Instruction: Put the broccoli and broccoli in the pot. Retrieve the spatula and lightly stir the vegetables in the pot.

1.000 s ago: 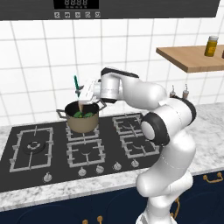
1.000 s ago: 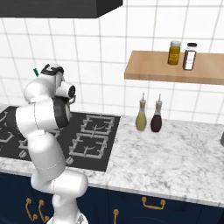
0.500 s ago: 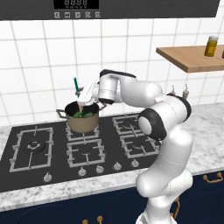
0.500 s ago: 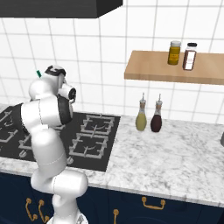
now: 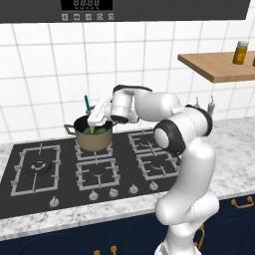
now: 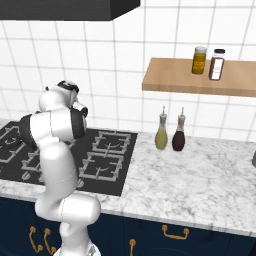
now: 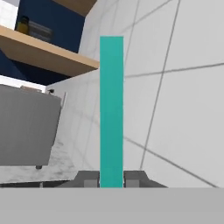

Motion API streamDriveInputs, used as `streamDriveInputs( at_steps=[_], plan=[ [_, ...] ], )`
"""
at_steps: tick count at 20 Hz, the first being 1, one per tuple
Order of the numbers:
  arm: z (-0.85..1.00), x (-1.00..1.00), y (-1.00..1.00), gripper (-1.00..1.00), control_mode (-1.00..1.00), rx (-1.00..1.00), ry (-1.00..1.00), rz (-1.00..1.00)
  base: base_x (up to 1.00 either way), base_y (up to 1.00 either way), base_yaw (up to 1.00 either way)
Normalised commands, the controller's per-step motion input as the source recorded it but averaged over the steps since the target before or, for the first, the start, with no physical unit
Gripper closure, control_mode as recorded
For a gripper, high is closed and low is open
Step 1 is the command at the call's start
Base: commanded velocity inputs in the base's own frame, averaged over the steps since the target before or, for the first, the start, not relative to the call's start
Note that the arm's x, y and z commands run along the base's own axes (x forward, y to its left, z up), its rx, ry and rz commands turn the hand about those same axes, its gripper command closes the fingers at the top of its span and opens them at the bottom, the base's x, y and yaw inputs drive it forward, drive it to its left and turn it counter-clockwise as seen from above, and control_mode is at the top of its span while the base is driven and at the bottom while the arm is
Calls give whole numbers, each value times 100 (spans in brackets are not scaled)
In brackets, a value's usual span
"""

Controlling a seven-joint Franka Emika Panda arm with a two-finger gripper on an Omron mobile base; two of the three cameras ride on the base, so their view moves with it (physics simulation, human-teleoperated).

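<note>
The tan pot [image 5: 92, 141] stands on the back left-centre burner of the hob. Green broccoli [image 5: 98, 131] shows inside its rim; I cannot tell the two florets apart. My gripper [image 5: 94, 120] hangs tilted over the pot's mouth, shut on the spatula [image 5: 85, 102]. The spatula's teal handle sticks up past the hand toward the wall, and its tan lower end shows below the hand, reaching into the pot. In the hand view the teal handle [image 7: 111, 109] rises straight between the two fingertips [image 7: 89, 179], with my gripper [image 7: 111, 181] clamped on it.
The black gas hob [image 5: 40, 167] has knobs along its front. An olive bottle [image 6: 161, 136] and a dark bottle [image 6: 178, 137] stand on the marble counter under a wooden shelf [image 6: 200, 80] that carries two jars. The tiled wall is close behind the pot.
The hand has dipped slightly lower over the pot with the spatula still held, and the arm's elbow has swung a little to the left.
</note>
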Motion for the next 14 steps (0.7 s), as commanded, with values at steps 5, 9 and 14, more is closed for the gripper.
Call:
streamDriveInputs(
  at_steps=[5,9,14],
  plan=[
    [-32,24,0,100,-100,0,7,0,0,0,0],
    [-38,21,6,100,-100,0,11,0,0,0,0],
    [-38,-10,0,100,-100,3,-3,0,0,0,0]
  ],
)
